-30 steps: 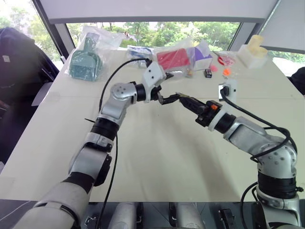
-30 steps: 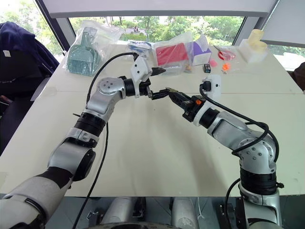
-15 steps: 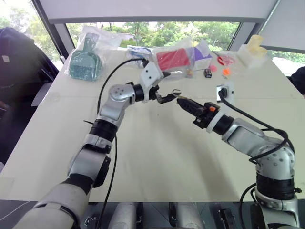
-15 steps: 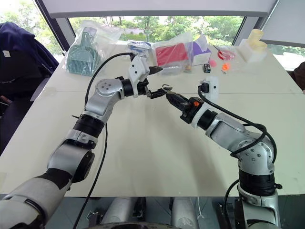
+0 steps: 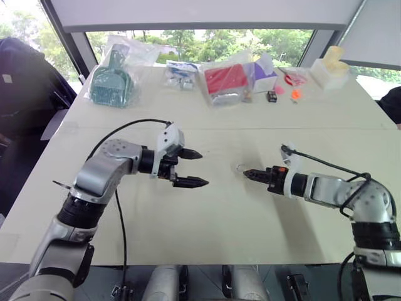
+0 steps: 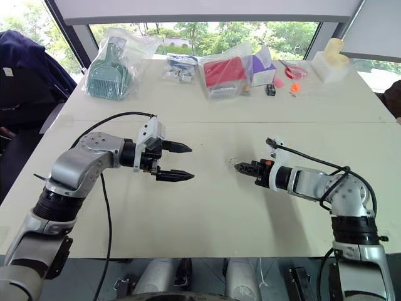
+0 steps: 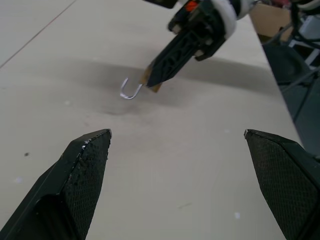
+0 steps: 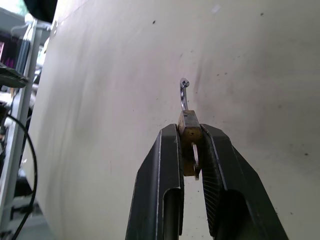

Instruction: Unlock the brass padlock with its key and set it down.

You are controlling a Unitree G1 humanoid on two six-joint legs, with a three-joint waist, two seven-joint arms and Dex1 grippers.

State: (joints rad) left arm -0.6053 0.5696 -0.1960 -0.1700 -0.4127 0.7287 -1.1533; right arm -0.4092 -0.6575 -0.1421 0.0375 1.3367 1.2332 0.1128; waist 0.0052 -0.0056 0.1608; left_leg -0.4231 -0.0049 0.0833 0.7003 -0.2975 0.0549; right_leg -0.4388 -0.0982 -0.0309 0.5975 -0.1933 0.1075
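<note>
My right gripper (image 8: 190, 131) is shut on the brass padlock (image 8: 189, 129), holding it low over the table. The padlock's thin silvery shackle (image 7: 129, 92) sticks out past the fingertips as an open hook. A thin silvery piece (image 8: 195, 161) at the body's rear end, between the fingers, looks like the key. Whether the shackle touches the tabletop I cannot tell. My left gripper (image 5: 202, 168) hangs wide open and empty over the table's middle. It points toward the right gripper (image 5: 246, 173) from about a hand's length away.
Along the far edge lie a bagged teal dustpan (image 5: 111, 81), a bagged red item (image 5: 227, 80), a purple box (image 5: 263, 74), a small black box (image 5: 273, 96) and a white block (image 5: 331, 72). A dark jacket (image 5: 25, 75) hangs left of the beige table (image 5: 213, 232).
The two grippers met at the padlock above the table's middle; now they are apart. The left one pulled back left, open. The right one sank toward the table with the padlock.
</note>
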